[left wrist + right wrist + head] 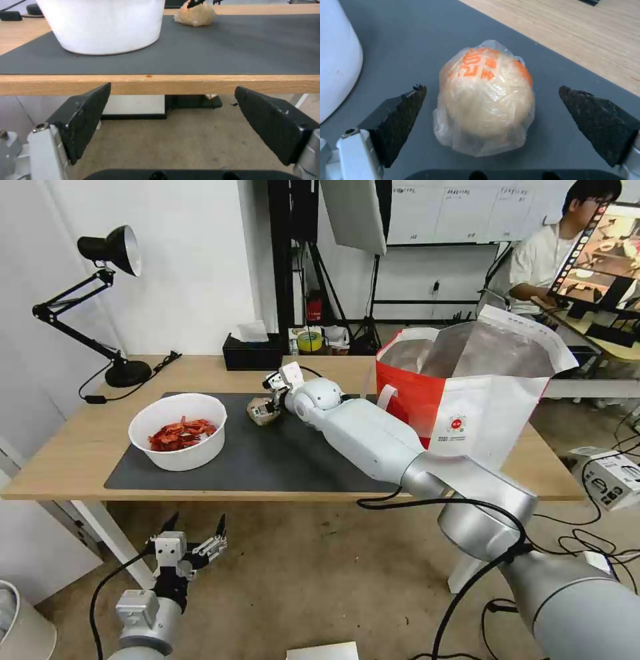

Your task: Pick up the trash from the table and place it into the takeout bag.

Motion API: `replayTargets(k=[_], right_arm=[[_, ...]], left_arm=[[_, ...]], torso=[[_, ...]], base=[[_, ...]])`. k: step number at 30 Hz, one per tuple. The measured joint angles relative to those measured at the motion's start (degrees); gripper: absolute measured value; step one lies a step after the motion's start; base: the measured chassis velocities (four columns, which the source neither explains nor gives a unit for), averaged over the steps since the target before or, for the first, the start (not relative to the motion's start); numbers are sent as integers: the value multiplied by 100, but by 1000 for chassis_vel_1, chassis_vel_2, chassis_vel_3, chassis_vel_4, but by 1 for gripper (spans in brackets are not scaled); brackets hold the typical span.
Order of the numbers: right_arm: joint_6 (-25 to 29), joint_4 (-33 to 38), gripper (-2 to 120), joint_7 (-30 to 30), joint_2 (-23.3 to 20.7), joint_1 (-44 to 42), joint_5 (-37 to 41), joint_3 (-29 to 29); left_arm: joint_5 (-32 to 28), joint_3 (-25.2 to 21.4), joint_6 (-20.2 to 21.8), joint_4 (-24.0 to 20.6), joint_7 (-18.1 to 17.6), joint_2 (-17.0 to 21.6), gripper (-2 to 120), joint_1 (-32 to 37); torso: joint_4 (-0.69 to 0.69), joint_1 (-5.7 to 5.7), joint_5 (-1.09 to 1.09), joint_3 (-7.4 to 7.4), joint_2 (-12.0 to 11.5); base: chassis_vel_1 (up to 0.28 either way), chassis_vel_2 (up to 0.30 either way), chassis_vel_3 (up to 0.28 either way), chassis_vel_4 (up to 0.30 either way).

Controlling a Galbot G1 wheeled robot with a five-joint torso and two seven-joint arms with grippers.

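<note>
Right wrist view: beige lumpy ball (485, 100) between spread fingers (400, 120), untouched.

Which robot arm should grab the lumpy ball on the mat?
The right. The right gripper is open with the beige lumpy ball between its fingers on the mat. The left gripper hangs open below the table edge, near the white bowl.

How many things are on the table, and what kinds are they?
Trash pieces: 2, the white bowl of red shells and the beige lumpy ball
Bags: 1, the takeout bag
Lamps: 1, the black desk lamp
Tissue boxes: 1, the black tissue box
Total: 5
</note>
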Motion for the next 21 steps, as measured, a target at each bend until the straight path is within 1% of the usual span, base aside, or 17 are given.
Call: replayTargets(k=[21], right_arm=[[234, -189, 100, -420, 2, 0, -175, -179]], left_arm=[[9, 25, -13, 18, -2, -20, 100, -25]], torso=[[0, 0, 0, 0, 0]], base=[[0, 0, 0, 0]])
